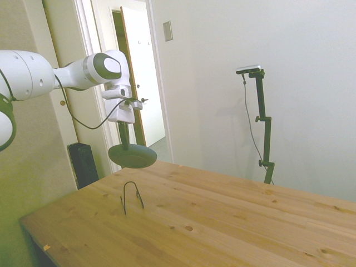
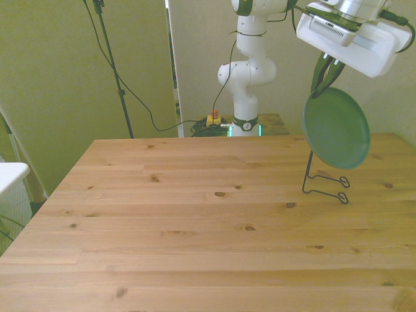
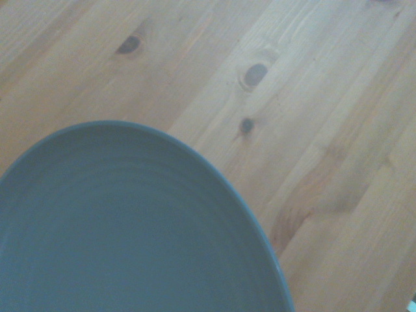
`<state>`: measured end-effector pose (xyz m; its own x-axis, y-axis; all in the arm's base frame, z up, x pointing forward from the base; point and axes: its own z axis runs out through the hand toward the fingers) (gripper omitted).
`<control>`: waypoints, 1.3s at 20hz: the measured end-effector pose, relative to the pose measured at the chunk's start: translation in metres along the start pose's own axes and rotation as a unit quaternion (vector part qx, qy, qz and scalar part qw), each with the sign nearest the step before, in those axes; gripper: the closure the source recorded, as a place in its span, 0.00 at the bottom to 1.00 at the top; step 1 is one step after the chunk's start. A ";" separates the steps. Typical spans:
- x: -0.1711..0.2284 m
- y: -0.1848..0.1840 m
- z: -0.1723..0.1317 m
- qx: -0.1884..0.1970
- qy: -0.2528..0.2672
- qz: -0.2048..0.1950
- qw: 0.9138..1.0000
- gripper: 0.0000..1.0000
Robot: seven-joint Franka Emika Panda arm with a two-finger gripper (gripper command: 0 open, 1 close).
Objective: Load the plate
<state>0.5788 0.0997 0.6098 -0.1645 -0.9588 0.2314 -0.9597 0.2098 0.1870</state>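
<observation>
A white robot arm is holding a round grey-green plate (image 2: 336, 129) in the air above a wooden tabletop (image 2: 195, 221). The gripper (image 2: 323, 73) is pointing downward, and its dark fingers (image 2: 320, 77) are clamped on the plate's upper rim, so the plate is hanging directly beneath the gripper. In the front view the plate is showing its broad round face, tilted a little, toward the front view's right side. In the side view the plate (image 1: 132, 156) is appearing as a flattened oval under the gripper (image 1: 123, 139), clear of the wood and not touching anything below. A thin black wire stand (image 2: 325, 185) is sitting on the tabletop just under the plate; in the front view the plate's lower edge is overlapping the stand's upright wire, while the side view is showing the stand (image 1: 131, 196) well below the plate, with open air between them. The stand is empty. From the wrist view the plate (image 3: 123, 227) is filling much of the picture, its faint concentric ridges and curved rim showing against pale, knotted wood (image 3: 312, 104). Behind the tabletop, plain light walls and a doorway are framing the scene.
</observation>
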 end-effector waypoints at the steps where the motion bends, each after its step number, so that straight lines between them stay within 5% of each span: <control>1: 0.001 -0.005 0.000 -0.007 0.004 -0.002 1.000 1.00; 9: -0.017 -0.022 -0.004 -0.070 0.048 -0.063 0.994 1.00; 26: -0.078 -0.041 0.033 -0.098 0.116 -0.130 0.980 1.00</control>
<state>0.6234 0.1596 0.5523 0.1586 -0.9201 0.3581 -0.8962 0.0181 0.4432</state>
